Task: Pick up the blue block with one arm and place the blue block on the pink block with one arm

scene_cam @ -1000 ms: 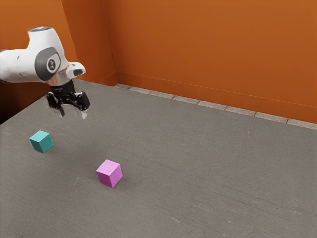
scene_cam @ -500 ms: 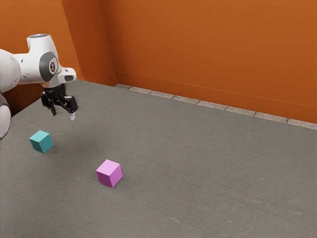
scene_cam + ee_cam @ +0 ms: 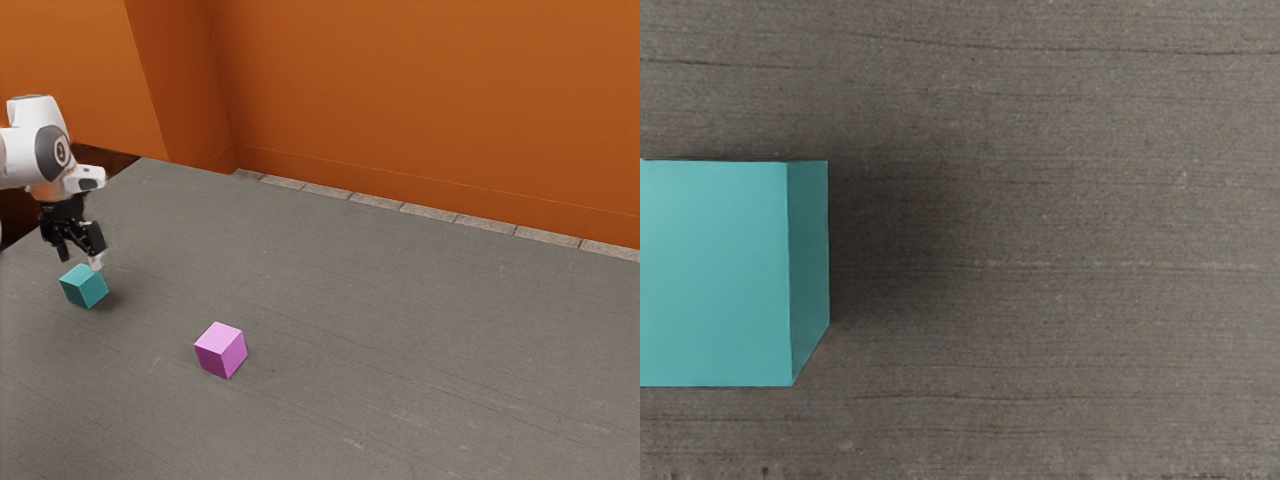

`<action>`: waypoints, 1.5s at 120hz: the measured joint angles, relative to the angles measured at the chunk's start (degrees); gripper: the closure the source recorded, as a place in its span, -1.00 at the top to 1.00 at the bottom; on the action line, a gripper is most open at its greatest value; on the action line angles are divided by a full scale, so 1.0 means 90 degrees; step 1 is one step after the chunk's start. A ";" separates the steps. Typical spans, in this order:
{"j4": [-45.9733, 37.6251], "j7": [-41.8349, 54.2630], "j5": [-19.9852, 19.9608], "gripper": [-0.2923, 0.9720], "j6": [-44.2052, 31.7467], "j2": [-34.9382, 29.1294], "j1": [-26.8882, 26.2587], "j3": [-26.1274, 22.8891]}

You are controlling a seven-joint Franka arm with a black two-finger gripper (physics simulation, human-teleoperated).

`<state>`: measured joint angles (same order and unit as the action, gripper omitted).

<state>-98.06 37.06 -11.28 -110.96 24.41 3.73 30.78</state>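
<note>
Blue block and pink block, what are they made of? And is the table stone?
The blue block looks like smooth plastic or painted wood: flat, even teal colour, sharp edges, no grain, no shine. The pink block seems the same sort, plain and matte. The table looks like rough grey concrete or stone, with fine streaks and speckles. These are only guesses.

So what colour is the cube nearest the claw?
The small cube is teal; wrist view shows it best.

The white Franka arm (image 3: 28,152) enters at the exterior view's left edge, its wrist bent downward. Its black gripper (image 3: 78,254) points down, fingers spread apart, holding nothing.
</note>
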 joint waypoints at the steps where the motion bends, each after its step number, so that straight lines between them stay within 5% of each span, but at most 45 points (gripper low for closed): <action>1: -0.0012 0.0018 0.0012 0.54 -0.0001 -0.0005 0.0010 0.0000; 39: 0.0123 0.0600 0.0146 0.54 -0.0358 0.0314 0.0325 -0.0073; 135: 0.1156 0.1537 0.0208 0.54 -0.0936 0.1322 0.1823 -0.1472; 180: 0.1135 0.1744 0.0131 0.54 -0.0847 0.1329 0.1906 -0.1578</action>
<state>-87.84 52.75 -10.10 -118.58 36.38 20.88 16.57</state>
